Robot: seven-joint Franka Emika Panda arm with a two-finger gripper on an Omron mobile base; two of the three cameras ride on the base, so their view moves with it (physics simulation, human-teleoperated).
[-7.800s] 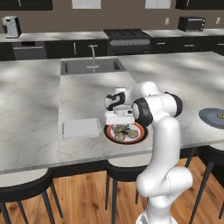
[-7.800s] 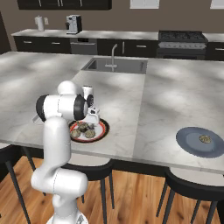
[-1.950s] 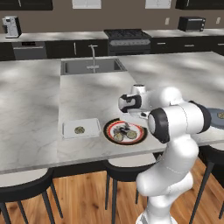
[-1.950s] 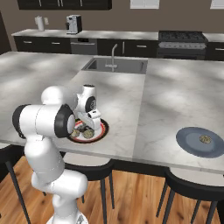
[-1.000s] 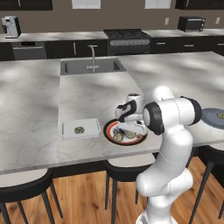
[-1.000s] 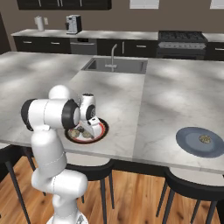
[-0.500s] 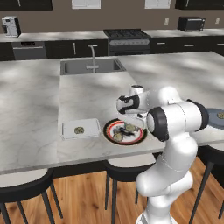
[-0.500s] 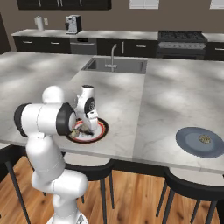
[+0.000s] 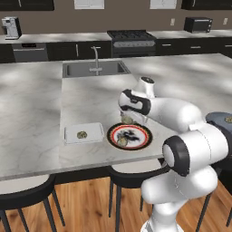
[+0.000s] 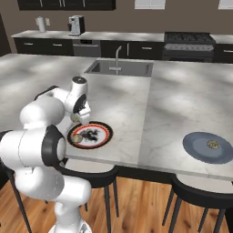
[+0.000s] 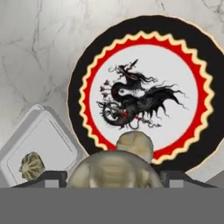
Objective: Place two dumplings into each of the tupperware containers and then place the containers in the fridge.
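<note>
1. Gripper (image 11: 113, 175): clamped on a dumpling (image 11: 114, 171) above the plate (image 9: 129, 136); its lower half is cut off.
2. Second dumpling (image 11: 134, 145): on the plate's rim, partly hidden.
3. Third dumpling (image 9: 82, 134): in the tupperware container (image 9: 84, 132).

Polished veined marble counter (image 9: 41, 113); glossy plate (image 11: 87, 74); translucent plastic container (image 9: 70, 132).

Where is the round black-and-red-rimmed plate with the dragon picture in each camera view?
Left base view: the round black-and-red-rimmed plate sits just below centre, near the counter's front edge, right of the white tray.
Right base view: the plate is left of centre, beside the white arm.
Hand view: the plate covers the upper right and middle.
Shared landmark: the olive-beige dumpling lying on the plate's near edge.
</note>
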